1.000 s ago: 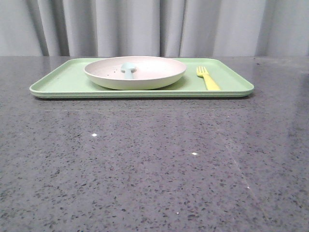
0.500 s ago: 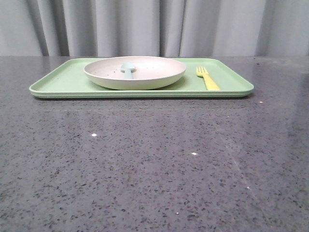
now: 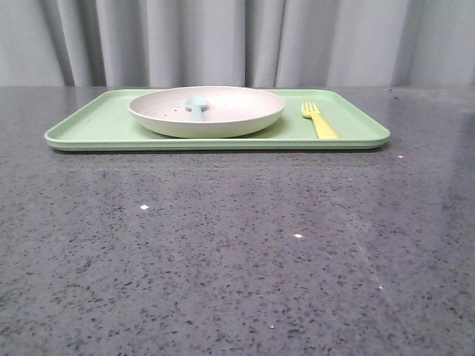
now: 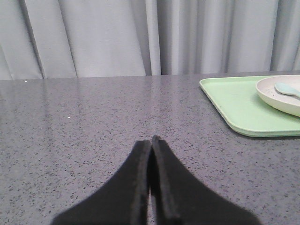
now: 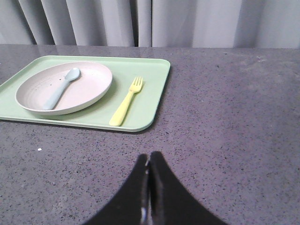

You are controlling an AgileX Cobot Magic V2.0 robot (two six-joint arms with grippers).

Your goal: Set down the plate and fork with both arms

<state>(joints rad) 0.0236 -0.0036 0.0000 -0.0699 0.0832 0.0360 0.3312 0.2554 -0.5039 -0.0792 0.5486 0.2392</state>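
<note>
Backdrop: grey curtain (image 3: 223, 41) in vertical folds, hung across the full width behind the bench.

Surface: dark grey speckled stone bench (image 3: 237, 252), glossy, with a few bright glints and faint reflections of the curtain at its far edge.

On the far part of the bench: rectangular light green tray (image 3: 96, 126) with rounded corners and a low raised rim, lying flat, long side toward the front view.

On the tray, left of centre: cream plate (image 3: 223, 122), round and shallow, faint dark speckles inside, upright and flat on the tray floor.

Inside the plate: pale blue spoon (image 5: 60, 87), bowl toward the far rim, handle toward the near one.

On the tray, just beside the plate to its right and apart from it: yellow fork (image 3: 318, 119), flat on the tray floor, tines pointing away toward the curtain.

Left gripper (image 4: 152, 140): black jaws pressed together, nothing between them, low over bare bench, well apart from the tray.

Right gripper (image 5: 148, 159): black jaws likewise closed and empty, held high, well short of the tray.
</note>
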